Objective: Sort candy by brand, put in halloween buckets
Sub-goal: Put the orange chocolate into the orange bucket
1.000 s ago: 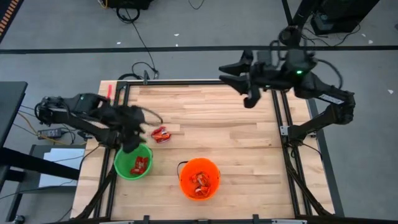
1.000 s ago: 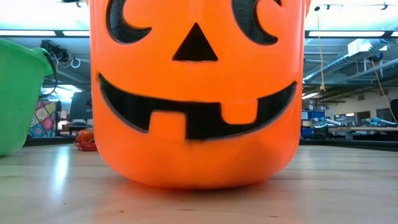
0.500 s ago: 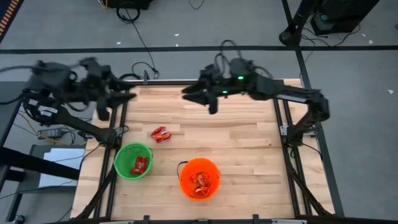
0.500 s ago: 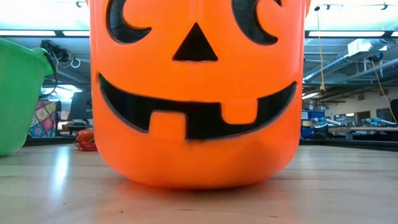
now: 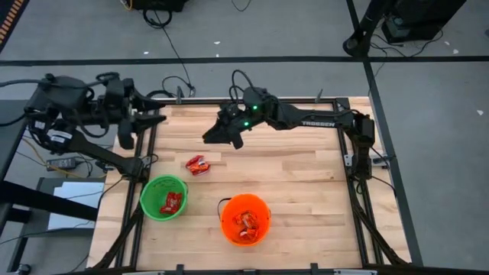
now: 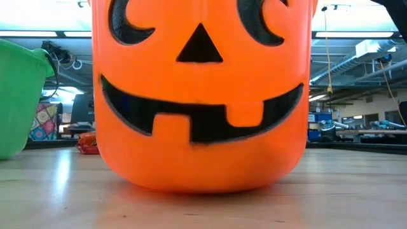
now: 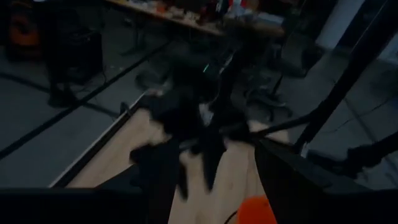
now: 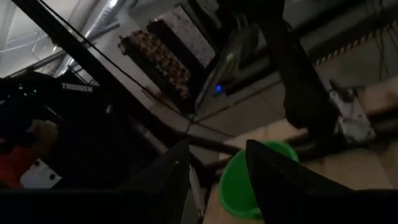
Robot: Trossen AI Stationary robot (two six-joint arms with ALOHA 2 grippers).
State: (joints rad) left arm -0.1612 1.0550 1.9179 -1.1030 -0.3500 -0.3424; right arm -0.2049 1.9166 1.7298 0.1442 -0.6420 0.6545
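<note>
- Reached high across the table [image 5: 306, 176] from the 3 o'clock post: right arm stretched almost flat, elbow by the frame, wrist angled toward 8 o'clock.
- Hung over the boards near 12 o'clock: right gripper [image 5: 212, 136], fingers [image 8: 165, 177] spread apart in the right wrist view, nothing between them.
- Pulled back to the 10 o'clock corner: left arm folded over the table edge, left gripper [image 5: 150, 118] pointing toward 3 o'clock, level with the frame rail.
- Could not tell how far the left claw stood open; too blurred in the left wrist view, no candy seen in it.
- Lay loose on the wood at about 9 o'clock of centre: a small cluster of red candy [image 5: 198, 164], below and apart from the right gripper.
- Sat at 8 o'clock: green bucket [image 5: 163, 198], red pieces inside.
- Sat at 6 o'clock: orange bucket [image 5: 245, 218], orange-and-white pieces inside, well apart from both claws.
- Filled the low view: orange bucket's jack-o'-lantern face, green bucket at its side.
</note>
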